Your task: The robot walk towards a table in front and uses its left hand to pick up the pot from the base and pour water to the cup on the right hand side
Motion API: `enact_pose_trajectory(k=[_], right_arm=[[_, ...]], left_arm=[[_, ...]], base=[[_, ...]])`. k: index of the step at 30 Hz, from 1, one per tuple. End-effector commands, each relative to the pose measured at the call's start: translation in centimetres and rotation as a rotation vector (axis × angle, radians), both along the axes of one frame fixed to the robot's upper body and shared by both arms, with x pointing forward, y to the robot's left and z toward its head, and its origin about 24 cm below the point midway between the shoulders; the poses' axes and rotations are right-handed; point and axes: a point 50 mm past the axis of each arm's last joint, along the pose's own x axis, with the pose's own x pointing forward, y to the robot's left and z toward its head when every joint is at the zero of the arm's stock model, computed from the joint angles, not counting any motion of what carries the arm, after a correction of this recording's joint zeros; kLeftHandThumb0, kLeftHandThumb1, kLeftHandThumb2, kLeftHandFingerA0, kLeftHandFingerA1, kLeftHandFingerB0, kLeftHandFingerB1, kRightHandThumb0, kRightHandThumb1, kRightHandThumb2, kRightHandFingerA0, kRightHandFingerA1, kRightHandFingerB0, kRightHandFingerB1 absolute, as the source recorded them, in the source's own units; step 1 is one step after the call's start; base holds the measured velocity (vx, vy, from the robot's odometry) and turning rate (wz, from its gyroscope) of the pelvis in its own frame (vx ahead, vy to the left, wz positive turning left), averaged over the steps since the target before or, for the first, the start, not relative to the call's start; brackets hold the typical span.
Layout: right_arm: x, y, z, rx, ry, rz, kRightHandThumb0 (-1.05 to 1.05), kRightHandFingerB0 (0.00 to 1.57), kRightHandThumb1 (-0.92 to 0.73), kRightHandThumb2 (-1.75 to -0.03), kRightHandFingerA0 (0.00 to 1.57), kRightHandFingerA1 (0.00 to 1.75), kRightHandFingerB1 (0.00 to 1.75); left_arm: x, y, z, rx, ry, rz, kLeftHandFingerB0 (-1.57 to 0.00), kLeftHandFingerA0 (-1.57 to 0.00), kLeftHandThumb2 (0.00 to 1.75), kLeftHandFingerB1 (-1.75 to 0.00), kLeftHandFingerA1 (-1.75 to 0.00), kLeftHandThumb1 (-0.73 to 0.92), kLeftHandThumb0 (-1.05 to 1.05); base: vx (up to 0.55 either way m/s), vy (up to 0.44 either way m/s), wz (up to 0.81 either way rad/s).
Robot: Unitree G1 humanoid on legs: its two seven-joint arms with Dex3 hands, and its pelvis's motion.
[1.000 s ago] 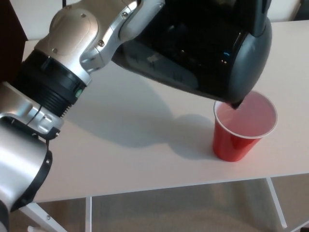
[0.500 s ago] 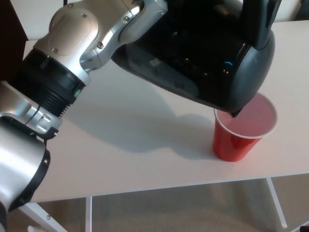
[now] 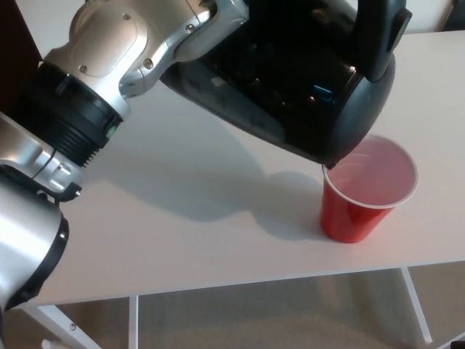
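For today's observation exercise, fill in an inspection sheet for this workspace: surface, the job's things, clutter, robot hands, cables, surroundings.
Surface: white table, bare where visible.
Job's things: black pot tilted, spout over the rim of the red cup; cup upright near the table's front edge.
Clutter: nothing seen.
Robot hands: left arm reaches to the pot; robot hand itself hidden; right not in view.
Cables: nothing seen.
Surroundings: table legs and beige floor below.

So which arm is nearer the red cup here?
Left. The left arm holds the black pot tilted over the red cup, spout at its rim. The right arm is not in view.
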Motion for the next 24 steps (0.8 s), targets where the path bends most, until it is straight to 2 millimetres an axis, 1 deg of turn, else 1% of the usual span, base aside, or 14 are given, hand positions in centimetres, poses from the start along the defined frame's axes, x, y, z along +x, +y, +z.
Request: enact_pose_trajectory(k=[1,3,4,5,7,8,11,13,19,21,22,23,24], right_arm=[[-0.17,-0.63,0.25,-0.026,0.004,0.001,-0.36,0.62,-0.55,-0.56,0.80,0.49,0.43],[-0.19,-0.60,0.19,-0.025,0.009,-0.005,-0.37,0.61,-0.54,-0.55,0.80,0.49,0.43],[-0.17,-0.67,0.25,-0.032,0.009,0.003,-0.38,0.61,-0.53,-0.55,0.82,0.49,0.43],[-0.16,-0.70,0.27,-0.034,0.010,0.007,-0.38,0.61,-0.53,-0.55,0.82,0.49,0.43],[-0.10,-0.68,0.28,-0.041,0.012,0.012,-0.39,0.62,-0.53,-0.55,0.82,0.49,0.43],[-0.05,-0.65,0.30,-0.039,0.007,0.014,-0.39,0.61,-0.54,-0.55,0.81,0.49,0.43],[-0.01,-0.67,0.32,-0.043,0.011,0.019,-0.37,0.62,-0.54,-0.55,0.78,0.48,0.42],[0.04,-0.64,0.30,-0.046,0.016,0.016,-0.37,0.62,-0.54,-0.55,0.79,0.48,0.43],[-0.01,-0.66,0.32,-0.042,0.010,0.021,-0.38,0.61,-0.53,-0.55,0.78,0.48,0.43],[0.03,-0.66,0.32,-0.043,0.011,0.016,-0.37,0.63,-0.55,-0.56,0.79,0.48,0.43],[0.04,-0.66,0.32,-0.045,0.012,0.018,-0.38,0.62,-0.54,-0.55,0.80,0.48,0.42],[0.04,-0.66,0.33,-0.048,0.013,0.020,-0.38,0.62,-0.54,-0.55,0.80,0.48,0.42],[0.03,-0.64,0.31,-0.048,0.014,0.021,-0.37,0.63,-0.53,-0.55,0.80,0.48,0.43]], left_arm=[[-0.51,-0.29,1.45,0.036,-0.157,-0.034,-0.93,-1.01,0.60,-0.65,-1.68,0.54,-0.37],[-0.50,-0.30,1.36,0.032,-0.158,-0.044,-0.93,-1.02,0.60,-0.65,-1.69,0.53,-0.36],[-0.52,-0.39,1.39,0.045,-0.172,-0.036,-0.90,-1.00,0.64,-0.63,-1.64,0.51,-0.41],[-0.52,-0.43,1.40,0.051,-0.179,-0.032,-0.90,-1.00,0.64,-0.63,-1.64,0.51,-0.41],[-0.53,-0.43,1.43,0.058,-0.178,-0.030,-0.89,-1.00,0.64,-0.64,-1.64,0.51,-0.41],[-0.54,-0.49,1.41,0.050,-0.178,-0.036,-0.92,-1.01,0.59,-0.65,-1.65,0.52,-0.34],[-0.55,-0.55,1.33,0.046,-0.178,-0.039,-0.91,-1.01,0.60,-0.63,-1.66,0.53,-0.35],[-0.52,-0.59,1.21,0.043,-0.169,-0.035,-0.92,-1.01,0.59,-0.61,-1.68,0.51,-0.35],[-0.59,-0.69,1.02,0.048,-0.166,-0.031,-0.92,-1.00,0.59,-0.62,-1.67,0.52,-0.35],[-0.61,-0.67,1.04,0.049,-0.164,-0.027,-0.91,-0.99,0.60,-0.63,-1.65,0.52,-0.35],[-0.64,-0.67,1.07,0.036,-0.161,-0.028,-0.91,-1.00,0.59,-0.63,-1.60,0.52,-0.36],[-0.66,-0.68,1.09,0.019,-0.157,-0.030,-0.91,-1.00,0.59,-0.63,-1.60,0.52,-0.36],[-0.66,-0.67,1.06,0.002,-0.147,-0.034,-0.91,-1.02,0.65,-0.63,-1.56,0.49,-0.42]], base=[[0.00,0.000,0.00],[0.00,0.000,0.00],[0.00,0.000,0.00],[0.00,0.000,0.00],[0.00,0.000,0.00],[0.00,0.000,0.00],[0.00,0.000,0.00],[0.00,0.000,0.00],[0.00,0.000,0.00],[0.00,0.000,0.00],[0.00,0.000,0.00],[0.00,0.000,0.00],[0.00,0.000,0.00]])
